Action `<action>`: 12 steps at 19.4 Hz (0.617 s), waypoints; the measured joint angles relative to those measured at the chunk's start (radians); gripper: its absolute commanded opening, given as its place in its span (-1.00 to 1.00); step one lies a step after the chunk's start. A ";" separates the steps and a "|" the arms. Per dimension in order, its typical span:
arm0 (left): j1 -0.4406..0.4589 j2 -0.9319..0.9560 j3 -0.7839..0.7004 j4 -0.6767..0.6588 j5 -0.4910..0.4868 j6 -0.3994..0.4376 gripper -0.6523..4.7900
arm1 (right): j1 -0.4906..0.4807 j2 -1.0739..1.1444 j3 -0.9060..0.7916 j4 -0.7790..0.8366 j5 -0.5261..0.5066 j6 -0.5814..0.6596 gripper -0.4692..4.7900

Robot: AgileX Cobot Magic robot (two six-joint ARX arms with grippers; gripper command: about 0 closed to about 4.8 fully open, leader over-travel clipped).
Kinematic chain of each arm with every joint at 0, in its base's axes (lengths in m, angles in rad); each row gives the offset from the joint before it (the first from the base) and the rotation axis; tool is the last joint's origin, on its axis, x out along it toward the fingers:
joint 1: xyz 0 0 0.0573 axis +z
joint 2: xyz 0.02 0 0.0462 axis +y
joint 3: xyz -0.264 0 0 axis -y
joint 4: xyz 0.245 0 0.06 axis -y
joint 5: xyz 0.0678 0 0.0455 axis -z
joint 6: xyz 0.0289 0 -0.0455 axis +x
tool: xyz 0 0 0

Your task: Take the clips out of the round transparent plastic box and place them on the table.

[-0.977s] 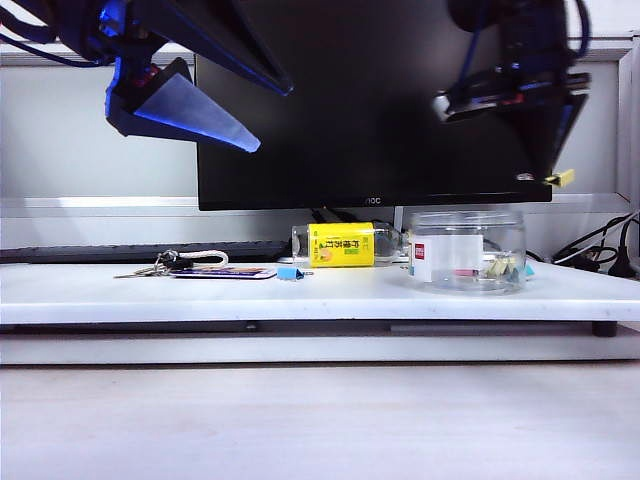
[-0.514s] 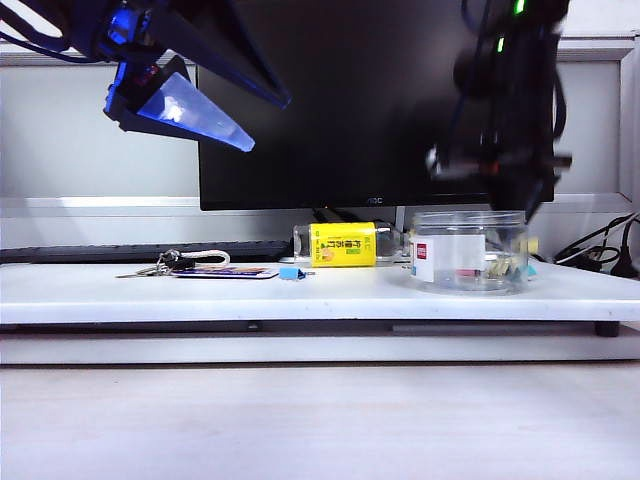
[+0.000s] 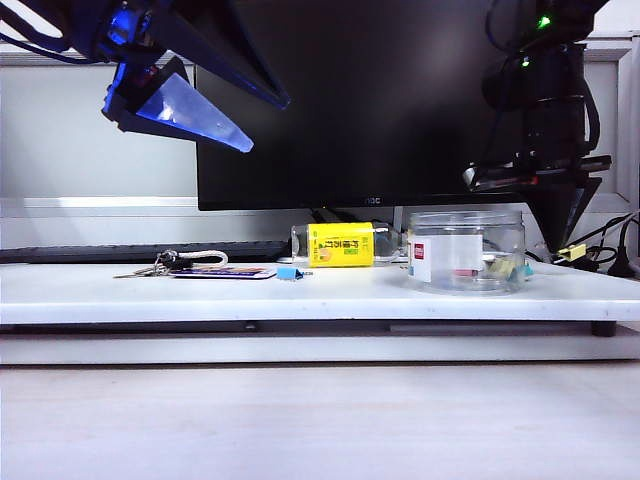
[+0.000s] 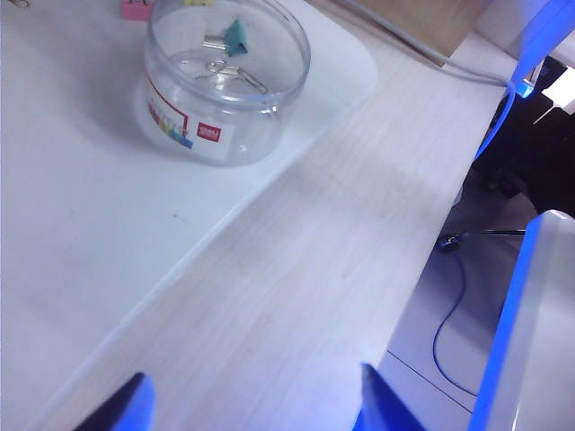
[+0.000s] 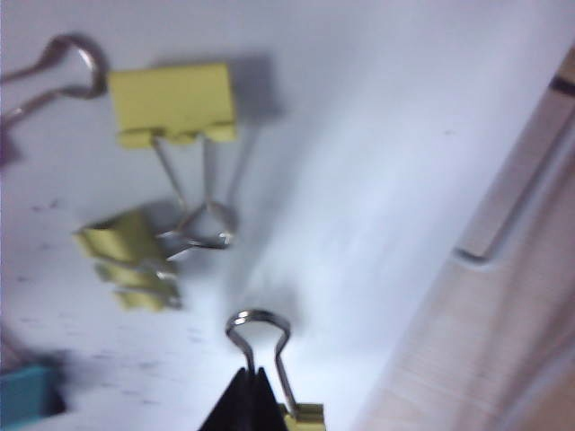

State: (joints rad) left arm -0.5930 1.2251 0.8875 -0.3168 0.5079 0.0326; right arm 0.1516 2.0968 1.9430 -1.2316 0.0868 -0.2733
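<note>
The round transparent plastic box point(image 3: 466, 250) stands on the white table point(image 3: 300, 295) at the right. In the left wrist view the box point(image 4: 225, 81) holds silvery wire handles. My right gripper point(image 3: 566, 240) points down just right of the box, close to the tabletop. It is shut on the wire handle of a small yellow clip point(image 3: 572, 252). The right wrist view shows the right gripper point(image 5: 252, 395) pinching that clip point(image 5: 301, 415) above the table. Two more yellow clips point(image 5: 175, 103) point(image 5: 126, 256) lie on the table. My left gripper point(image 3: 215, 95) hangs high at the left, open and empty.
A yellow-labelled container point(image 3: 340, 244), a small blue clip point(image 3: 289, 272) and a bunch of keys point(image 3: 165, 265) lie left of the box. A black monitor point(image 3: 370, 100) stands behind. A teal clip point(image 5: 27, 395) lies near the yellow ones. The table's edge point(image 5: 485, 233) runs close by.
My right gripper has come down with the yellow clip from above the box to beside its right side, near the tabletop. The left gripper has stayed in place.
</note>
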 measured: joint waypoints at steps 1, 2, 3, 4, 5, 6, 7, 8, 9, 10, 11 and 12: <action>0.000 0.000 0.000 0.000 0.000 0.000 0.37 | -0.001 0.000 0.000 0.000 -0.036 0.002 -0.67; 0.000 0.000 0.000 0.001 0.000 0.000 0.37 | -0.001 0.000 0.000 0.000 -0.068 0.005 -0.61; 0.000 0.000 0.000 0.004 0.000 0.000 0.37 | -0.001 0.000 0.001 -0.001 -0.087 0.006 -0.61; 0.000 0.000 0.000 0.006 0.000 0.000 0.37 | 0.000 0.000 0.001 -0.003 -0.092 0.008 -0.61; 0.000 0.000 0.000 0.006 0.000 -0.004 0.37 | -0.001 0.000 0.002 -0.016 -0.091 0.008 -0.61; 0.000 0.000 0.000 0.006 0.000 -0.005 0.37 | -0.001 0.000 0.002 -0.023 -0.091 0.008 -0.60; 0.000 0.000 0.000 0.006 0.000 -0.008 0.37 | -0.002 0.000 0.002 -0.031 -0.092 0.008 -0.60; 0.000 0.000 0.000 0.008 0.000 -0.014 0.37 | -0.002 -0.001 0.002 -0.034 -0.103 0.008 -0.60; 0.002 -0.011 0.000 0.026 0.000 -0.035 0.37 | -0.002 -0.015 0.002 -0.033 -0.162 0.008 -0.60; 0.009 -0.035 0.000 0.046 0.000 -0.052 0.37 | -0.002 -0.038 0.002 -0.031 -0.190 0.008 -0.60; 0.015 -0.066 0.000 0.071 0.000 -0.061 0.37 | -0.002 -0.067 0.002 -0.024 -0.205 0.008 -0.60; 0.025 -0.101 0.000 0.102 0.000 -0.068 0.37 | -0.002 -0.096 0.002 -0.018 -0.214 0.008 -0.60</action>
State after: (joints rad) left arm -0.5682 1.1240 0.8875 -0.2146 0.5083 -0.0353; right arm 0.1501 2.0010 1.9453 -1.2491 -0.1276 -0.2653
